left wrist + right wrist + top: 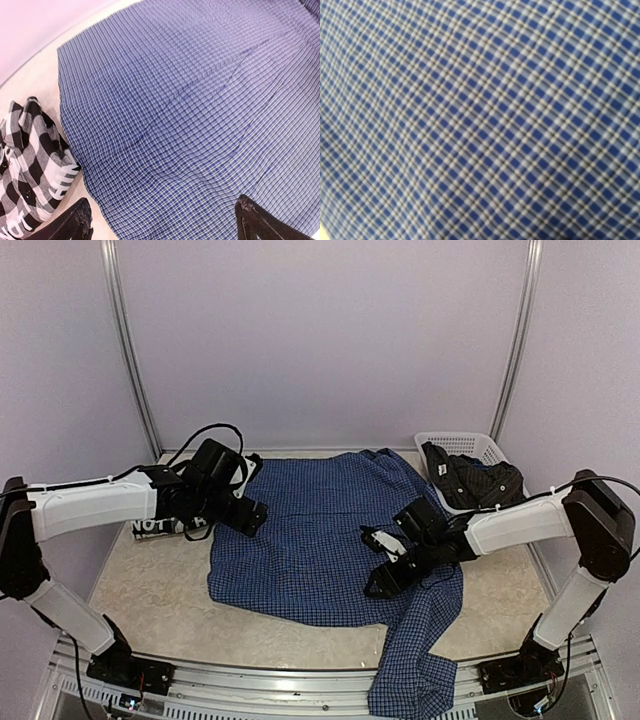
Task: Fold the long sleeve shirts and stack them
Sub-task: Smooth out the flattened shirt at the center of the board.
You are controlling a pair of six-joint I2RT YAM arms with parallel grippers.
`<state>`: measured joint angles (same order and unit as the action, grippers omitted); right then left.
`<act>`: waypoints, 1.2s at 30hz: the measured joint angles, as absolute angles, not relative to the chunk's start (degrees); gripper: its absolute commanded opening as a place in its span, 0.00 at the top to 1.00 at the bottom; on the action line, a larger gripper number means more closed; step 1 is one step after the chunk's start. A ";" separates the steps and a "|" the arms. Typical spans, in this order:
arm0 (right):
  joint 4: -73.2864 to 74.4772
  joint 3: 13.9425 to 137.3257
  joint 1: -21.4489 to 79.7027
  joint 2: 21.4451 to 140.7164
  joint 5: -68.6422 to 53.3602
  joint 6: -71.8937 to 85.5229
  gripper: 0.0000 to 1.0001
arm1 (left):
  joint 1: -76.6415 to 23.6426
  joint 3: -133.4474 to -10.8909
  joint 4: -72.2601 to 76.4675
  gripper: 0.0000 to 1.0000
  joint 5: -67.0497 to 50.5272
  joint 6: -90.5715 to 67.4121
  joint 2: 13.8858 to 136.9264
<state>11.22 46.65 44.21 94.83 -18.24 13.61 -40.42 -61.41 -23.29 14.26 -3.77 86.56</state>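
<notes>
A blue long sleeve shirt with a fine dark check lies spread across the table's middle, one sleeve hanging over the front edge. A black-and-white plaid shirt with white letters lies folded at the left, mostly under my left arm; the left wrist view shows it beside the blue cloth. My left gripper hovers over the blue shirt's left edge, open wide, nothing between its fingers. My right gripper rests on the shirt's right part with its fingers apart. Its own view shows only blurred blue check.
A white plastic basket at the back right holds a dark crumpled garment. Bare beige tabletop shows at the front left. Walls close in behind and on both sides.
</notes>
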 measured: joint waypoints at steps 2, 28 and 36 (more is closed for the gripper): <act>10.57 46.35 45.74 94.83 -17.80 14.46 0.38 | -40.47 -61.41 -22.52 0.06 13.63 -4.10 84.55; 23.90 50.76 44.69 82.56 -9.52 23.29 0.34 | -42.37 -57.28 -22.57 0.10 7.44 -6.46 97.62; 21.12 67.59 33.47 93.71 -0.69 18.35 0.34 | -42.65 -57.23 -25.65 0.10 7.29 -6.09 99.98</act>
<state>21.12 67.59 33.47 93.71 -0.69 18.35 -42.65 -57.23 -25.65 7.29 -6.09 99.98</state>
